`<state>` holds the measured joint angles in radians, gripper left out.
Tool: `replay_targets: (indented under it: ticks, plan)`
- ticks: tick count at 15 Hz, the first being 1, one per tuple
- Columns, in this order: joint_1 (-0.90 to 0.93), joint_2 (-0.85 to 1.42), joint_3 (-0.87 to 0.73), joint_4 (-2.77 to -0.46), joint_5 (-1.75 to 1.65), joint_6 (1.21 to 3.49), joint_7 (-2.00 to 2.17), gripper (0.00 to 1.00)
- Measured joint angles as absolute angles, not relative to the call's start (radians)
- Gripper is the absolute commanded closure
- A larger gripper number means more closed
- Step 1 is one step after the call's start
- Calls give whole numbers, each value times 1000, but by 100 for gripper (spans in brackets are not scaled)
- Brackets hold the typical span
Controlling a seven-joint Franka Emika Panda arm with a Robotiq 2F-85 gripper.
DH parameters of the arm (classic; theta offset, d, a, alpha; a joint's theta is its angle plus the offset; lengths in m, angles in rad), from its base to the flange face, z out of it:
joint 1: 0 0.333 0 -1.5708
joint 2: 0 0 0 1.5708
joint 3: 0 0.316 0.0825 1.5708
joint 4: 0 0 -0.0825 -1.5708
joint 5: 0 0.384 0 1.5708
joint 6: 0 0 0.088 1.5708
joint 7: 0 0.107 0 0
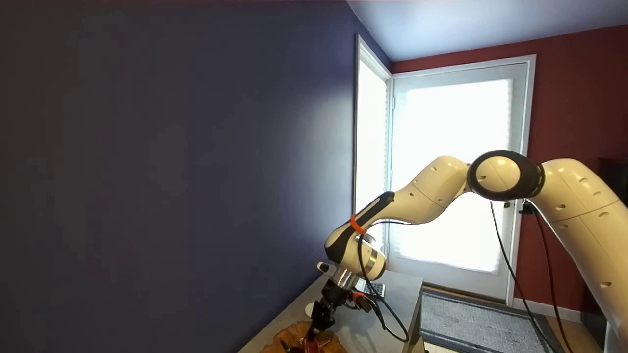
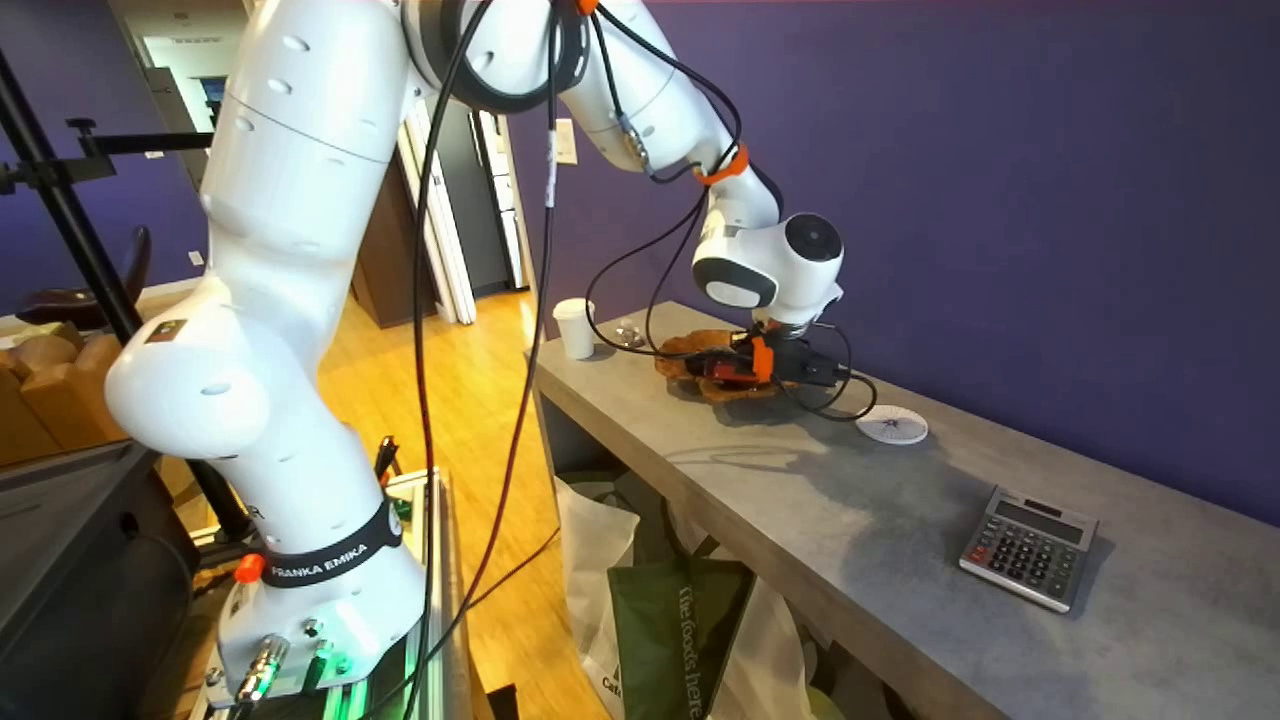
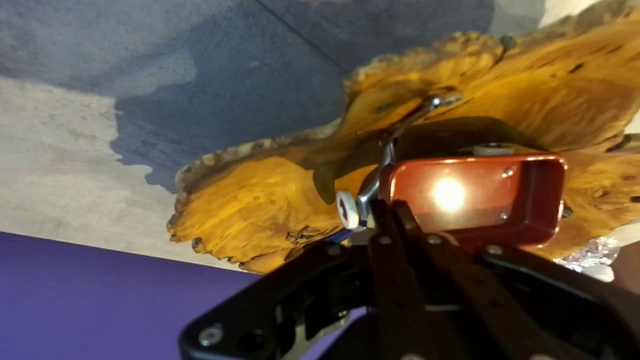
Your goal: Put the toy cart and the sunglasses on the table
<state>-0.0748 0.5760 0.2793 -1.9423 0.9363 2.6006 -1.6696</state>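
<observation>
The red toy cart (image 3: 480, 192) is sitting over a ragged-edged wooden dish (image 3: 245, 205), its open bed facing my wrist camera and its metal handle (image 3: 389, 152) reaching out from one end; whether it is touching the wood, I cannot tell. My gripper (image 3: 391, 207) is standing narrow, its fingers (image 3: 407, 222) straddling that end wall of the cart and pinching it. A white wheel (image 3: 353, 211) is showing just beside the fingertips, with something blue (image 3: 342, 234), mostly hidden, lying near it. The dish is resting on a long grey surface (image 2: 780, 480). In an exterior view, a small shiny thing (image 2: 628, 333) is lying between the dish and an upright white cup (image 2: 575, 332). On the opposite side, a white disc (image 2: 893, 426) is lying near my gripper, and a calculator (image 2: 1030, 548) is lying well apart. A purple wall (image 2: 1000, 220) is running along the back.
</observation>
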Motion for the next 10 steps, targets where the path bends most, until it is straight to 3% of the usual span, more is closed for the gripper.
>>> replay_targets:
  ticks: [10]
  plan:
    - [-14, 415, 215, -1994, 822, 2538, -1541, 99]
